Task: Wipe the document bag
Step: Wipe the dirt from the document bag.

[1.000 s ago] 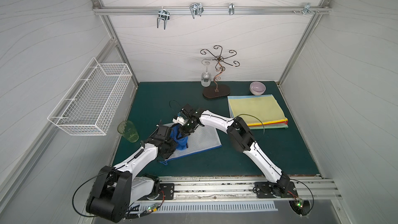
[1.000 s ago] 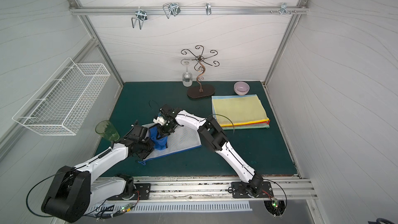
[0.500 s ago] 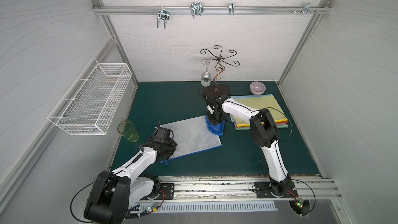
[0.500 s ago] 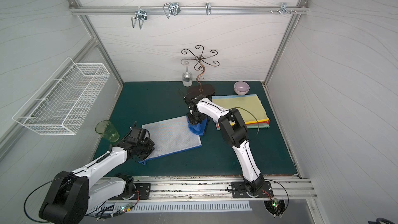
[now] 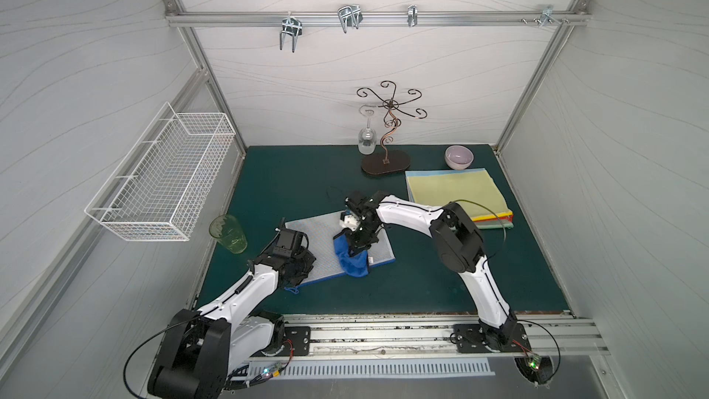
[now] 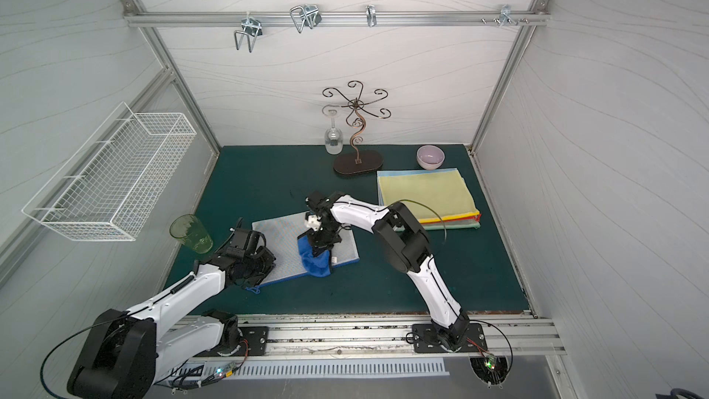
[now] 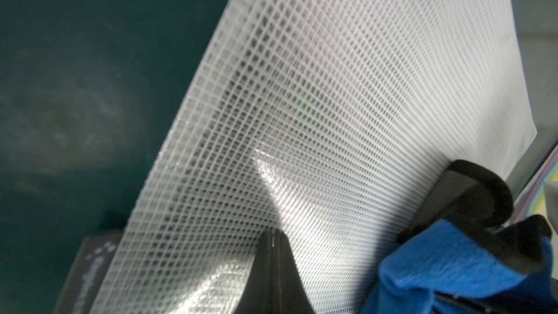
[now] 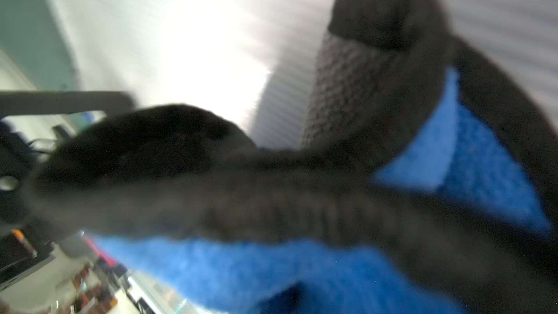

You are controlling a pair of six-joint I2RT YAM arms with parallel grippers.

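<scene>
— While my right jaws are clamped on the blue cloth (image 5: 351, 262), where does it sit?
— On the document bag (image 5: 320, 245), at the near edge just right of its middle. The cloth is bunched under the jaws and pressed to the mesh. A fold spills over the near edge onto the green bench (image 5: 422, 282).
— Left jaws?
— Together, nothing between them. Tips are down on the near-left corner. The left wrist view shows them resting on the document bag (image 7: 332, 101), with the blue cloth (image 7: 453, 261) further along it. Reads as pinning, not gripping.
— Lie of the bag?
— Flat in both top views. The document bag (image 6: 284, 251) has its long axis across the bench, slightly skewed, running from left jaws past right jaws.
— Next stroke?
— Judgement only. Bare mesh lies leftward of the cloth, toward my left arm. My right arm is on the cloth, so the drag should follow the long axis toward the pinned corner. Risk: the bag buckles or slides if the pin is light.
— Right wrist view?
— Blurred; blue cloth with its dark edging, the bag and green bench behind.
</scene>
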